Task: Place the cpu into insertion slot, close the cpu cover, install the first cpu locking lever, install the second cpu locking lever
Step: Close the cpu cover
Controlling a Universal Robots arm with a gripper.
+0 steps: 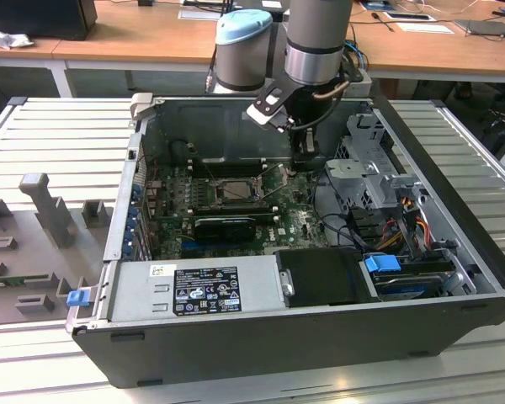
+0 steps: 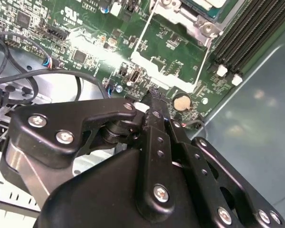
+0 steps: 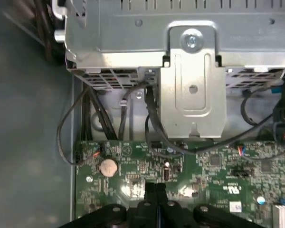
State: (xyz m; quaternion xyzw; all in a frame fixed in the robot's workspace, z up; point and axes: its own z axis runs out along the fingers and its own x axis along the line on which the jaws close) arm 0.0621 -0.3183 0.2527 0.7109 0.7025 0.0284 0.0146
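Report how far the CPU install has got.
Looks done: the cpu sits in the insertion slot, the cpu cover apparently down over it. In hand: nothing; the gripper is shut, empty, over the board beside the slot. Left: both locking levers seem unlatched.

One motherboard [image 3: 218, 166], one insertion slot [image 1: 212, 190], one coin cell [image 3: 108, 166]

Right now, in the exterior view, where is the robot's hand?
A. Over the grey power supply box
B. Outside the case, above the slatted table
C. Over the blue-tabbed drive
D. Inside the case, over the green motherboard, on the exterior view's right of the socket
D: the hand hangs low over the motherboard, between the insertion slot and the metal drive cage.
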